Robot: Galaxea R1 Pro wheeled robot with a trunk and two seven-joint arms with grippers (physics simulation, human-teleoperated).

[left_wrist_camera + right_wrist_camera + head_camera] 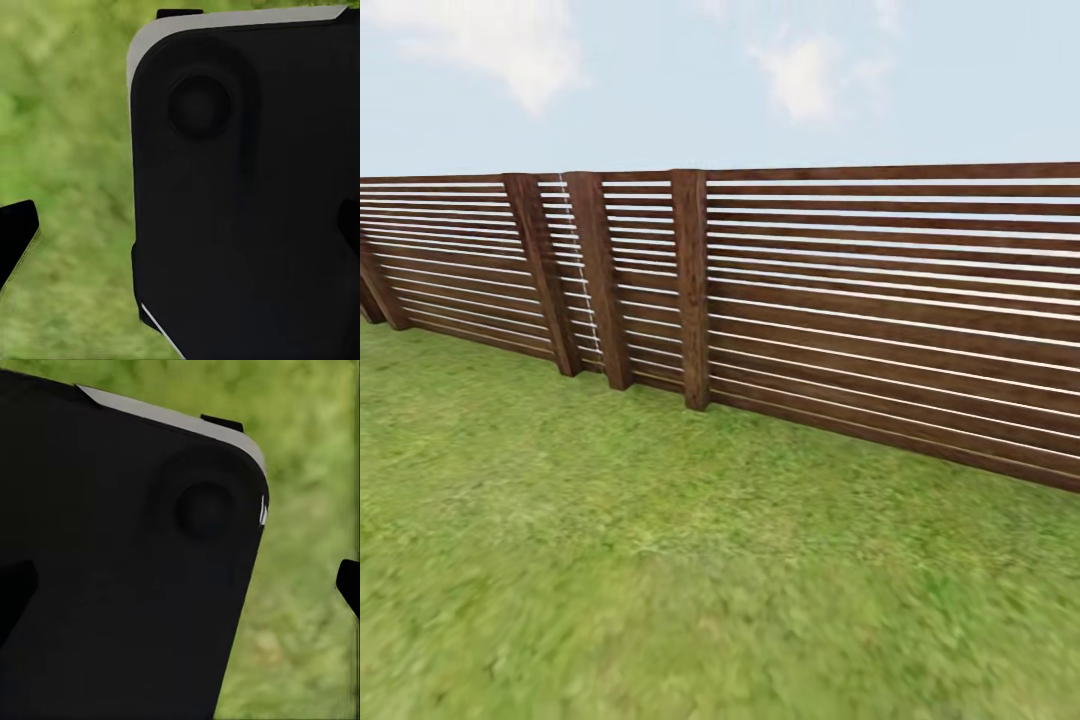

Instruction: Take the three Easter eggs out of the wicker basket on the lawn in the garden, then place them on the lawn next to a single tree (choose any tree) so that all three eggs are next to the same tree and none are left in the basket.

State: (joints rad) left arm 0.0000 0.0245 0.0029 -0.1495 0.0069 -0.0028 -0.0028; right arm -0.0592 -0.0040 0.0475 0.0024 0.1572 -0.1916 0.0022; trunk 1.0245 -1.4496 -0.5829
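The lawn (pixel 660 580) spreads as short green grass with yellowish patches across the lower half of the head view. The Easter eggs, the wicker basket and the tree are out of view. In the left wrist view my left gripper (pixel 180 232) is open, one dark fingertip (pixel 16 236) over blurred grass and the other at the opposite edge. My right gripper (pixel 180 589) is open too, with a fingertip (pixel 349 585) over grass. Nothing sits between either pair of fingers.
A brown horizontal-slat fence (pixel 840 300) with thick posts (pixel 692 290) runs across the garden ahead, closest on the right. A black, white-edged panel of my own body (pixel 247 210) stands in front of the left gripper, and the same kind of panel (pixel 112 570) in front of the right.
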